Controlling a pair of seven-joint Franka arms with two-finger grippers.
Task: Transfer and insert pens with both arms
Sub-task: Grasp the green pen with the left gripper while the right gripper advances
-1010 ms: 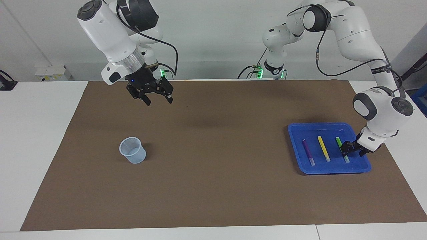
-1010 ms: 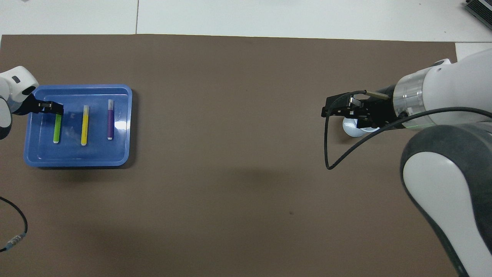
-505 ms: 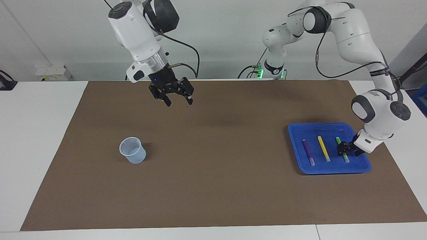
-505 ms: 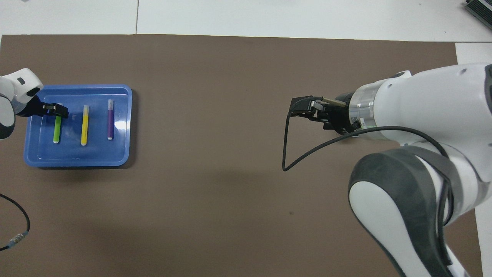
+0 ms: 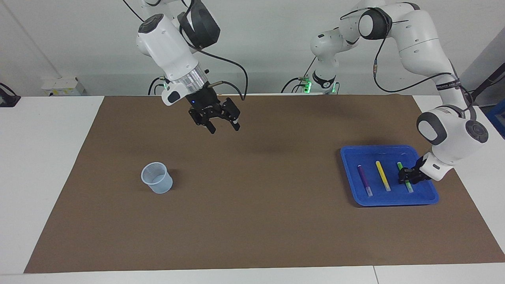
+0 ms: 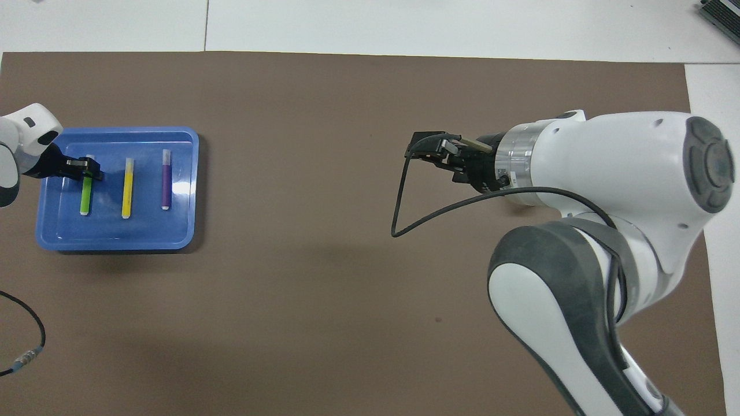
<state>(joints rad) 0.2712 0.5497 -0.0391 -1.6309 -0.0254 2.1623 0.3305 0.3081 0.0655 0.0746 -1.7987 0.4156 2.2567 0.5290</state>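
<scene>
Three pens lie side by side in a blue tray (image 5: 388,199) (image 6: 115,234) at the left arm's end of the table: purple pen (image 5: 364,180) (image 6: 166,179), yellow pen (image 5: 382,175) (image 6: 128,189), green pen (image 5: 400,166) (image 6: 85,196). My left gripper (image 5: 407,176) (image 6: 87,169) is down in the tray, closing on the green pen, and the pen still lies flat. My right gripper (image 5: 225,128) (image 6: 428,151) hangs open and holds nothing, high over the brown mat between the cup and the tray.
A clear plastic cup (image 5: 157,178) stands upright on the brown mat (image 5: 252,221) toward the right arm's end; the right arm hides it in the overhead view. A black cable hangs in a loop from the left arm.
The right arm has swung from above the cup toward the middle of the table, gripper still open. The left gripper has dropped slightly and is closing around the green pen.
</scene>
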